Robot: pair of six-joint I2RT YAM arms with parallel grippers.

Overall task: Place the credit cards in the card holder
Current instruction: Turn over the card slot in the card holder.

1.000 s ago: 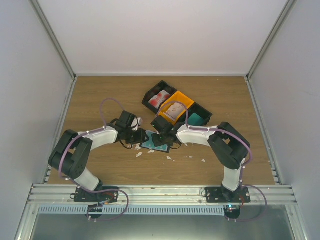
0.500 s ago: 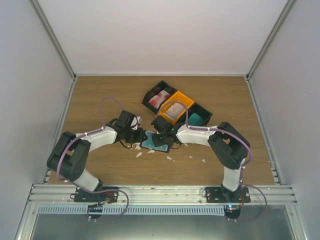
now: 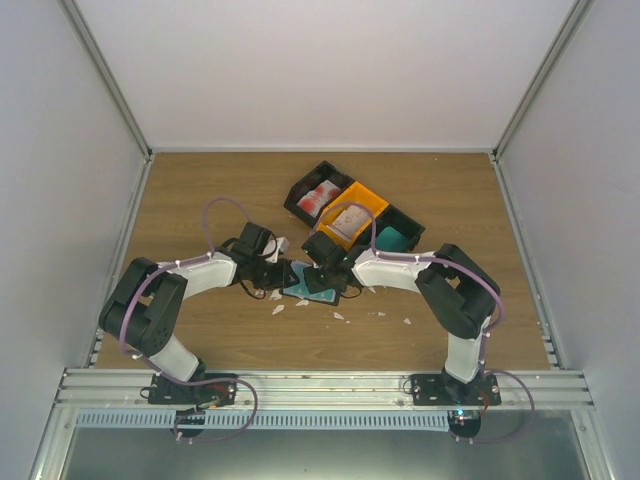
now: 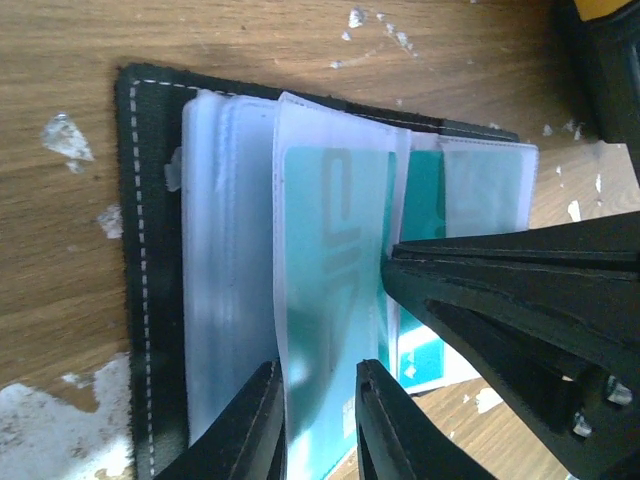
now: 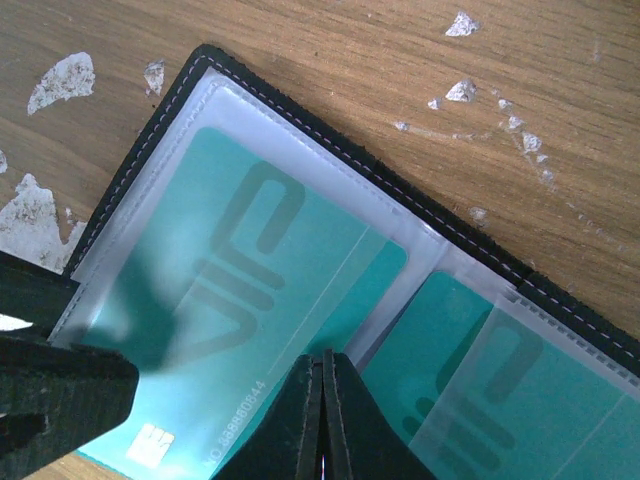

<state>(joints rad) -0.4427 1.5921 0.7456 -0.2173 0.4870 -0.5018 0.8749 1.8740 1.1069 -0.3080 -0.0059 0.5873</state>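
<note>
The black card holder (image 3: 299, 290) lies open on the table between my two grippers, its clear sleeves showing. In the left wrist view its stitched cover (image 4: 135, 250) lies under the sleeves. A teal card (image 4: 325, 230) sits partly in one sleeve, and one long edge (image 5: 170, 410) sticks out. My left gripper (image 4: 320, 400) has its fingers a narrow gap apart, straddling that sleeve. My right gripper (image 5: 322, 365) is shut, its tip pressed on the teal card at the sleeve mouth. A second teal card (image 5: 440, 340) sits in the neighbouring sleeve.
Three open bins stand behind the holder: a black one (image 3: 318, 195) with red-and-white cards, an orange one (image 3: 352, 215) with pale cards and a black one (image 3: 395, 236) with teal cards. Small white scraps (image 3: 278, 308) lie on the wood near the holder.
The left arm's elbow swung slightly left and came back. Both grippers have stayed at the card holder.
</note>
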